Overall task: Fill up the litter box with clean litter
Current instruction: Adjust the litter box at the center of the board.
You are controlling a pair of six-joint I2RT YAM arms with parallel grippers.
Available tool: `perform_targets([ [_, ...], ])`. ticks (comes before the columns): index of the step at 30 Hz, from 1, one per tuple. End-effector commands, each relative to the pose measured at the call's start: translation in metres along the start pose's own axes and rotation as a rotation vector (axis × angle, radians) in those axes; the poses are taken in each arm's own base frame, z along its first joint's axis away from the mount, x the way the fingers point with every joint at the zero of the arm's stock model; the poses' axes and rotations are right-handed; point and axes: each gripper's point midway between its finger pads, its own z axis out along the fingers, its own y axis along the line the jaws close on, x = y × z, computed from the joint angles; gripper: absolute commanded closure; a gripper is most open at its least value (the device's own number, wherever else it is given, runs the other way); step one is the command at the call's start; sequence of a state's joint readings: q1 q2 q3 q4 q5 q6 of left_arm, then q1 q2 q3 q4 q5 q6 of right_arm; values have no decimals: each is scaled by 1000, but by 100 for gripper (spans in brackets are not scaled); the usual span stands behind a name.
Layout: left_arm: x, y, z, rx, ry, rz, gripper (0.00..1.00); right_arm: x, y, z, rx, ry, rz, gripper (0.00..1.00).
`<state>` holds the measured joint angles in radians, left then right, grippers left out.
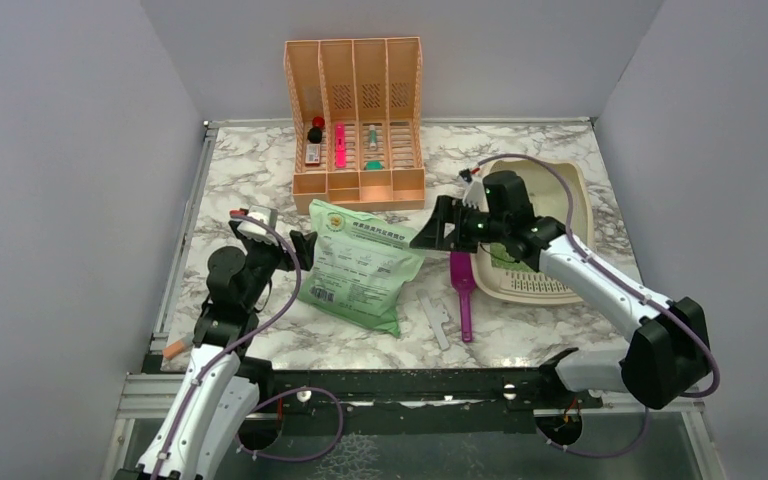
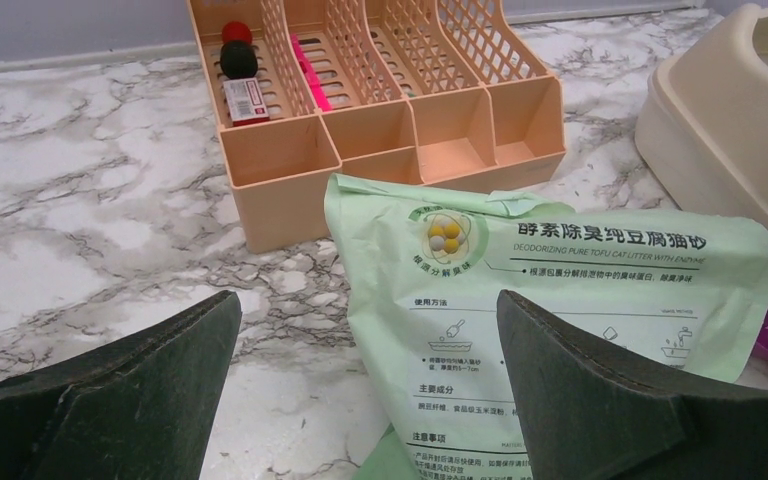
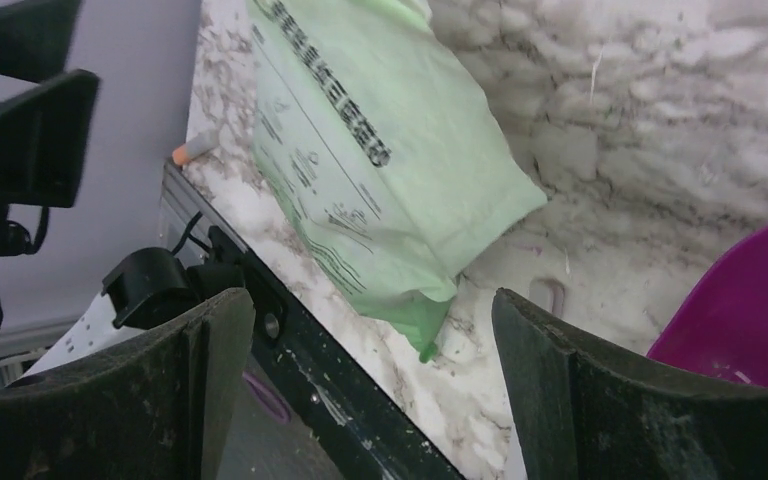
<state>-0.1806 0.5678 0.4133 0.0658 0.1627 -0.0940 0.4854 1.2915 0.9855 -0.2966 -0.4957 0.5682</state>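
Observation:
The beige litter box (image 1: pixel 572 183) lies at the right of the marble table, its slotted grille toward the near edge; its corner also shows in the left wrist view (image 2: pixel 720 110). Loose green litter granules lie in the litter box. A pale green printed bag (image 1: pixel 360 265) lies flat at the table's middle. My left gripper (image 1: pixel 300 247) is open and empty at the bag's left edge, the bag (image 2: pixel 560 270) ahead of its jaws (image 2: pixel 370 400). My right gripper (image 1: pixel 430 230) is open and empty above the bag's right corner, looking down on the bag (image 3: pixel 380 150).
A peach slatted file organizer (image 1: pixel 355 110) with small items stands at the back. A magenta scoop (image 1: pixel 463 290) lies between the bag and the litter box. A white plastic piece (image 1: pixel 438 320) lies near the front edge. An orange-tipped item (image 1: pixel 173 348) lies at the front left corner.

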Motion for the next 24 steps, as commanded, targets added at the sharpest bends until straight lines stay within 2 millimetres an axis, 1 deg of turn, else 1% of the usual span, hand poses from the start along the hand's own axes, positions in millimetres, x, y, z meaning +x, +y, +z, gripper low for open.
perform_targets([
  [1,-20,1,-4,-13,-64,6,1,10,-3,15,9,-13,113,6],
  [4,-20,0,-4,-8,-66,10,1,22,-15,24,38,33,155,5],
  [7,-19,-1,-3,2,-63,14,1,25,-14,33,5,35,171,5],
  [9,-19,-1,-3,1,-60,14,1,19,-11,40,-39,10,174,5],
  [13,-19,-2,-3,4,-51,3,1,0,6,59,-145,0,159,5],
  [16,-17,-2,-3,4,-47,2,1,-16,11,71,-178,-25,133,5],
  [18,-17,-2,-2,3,-44,2,1,-26,21,74,-228,-40,114,6],
  [20,-17,-1,-2,1,-41,3,1,-30,31,76,-282,-31,97,9],
  [22,-16,-1,-2,-1,-40,5,1,-33,39,74,-323,-36,76,12],
  [24,-16,-1,-1,-2,-37,4,1,-36,42,70,-336,-55,52,17],
])
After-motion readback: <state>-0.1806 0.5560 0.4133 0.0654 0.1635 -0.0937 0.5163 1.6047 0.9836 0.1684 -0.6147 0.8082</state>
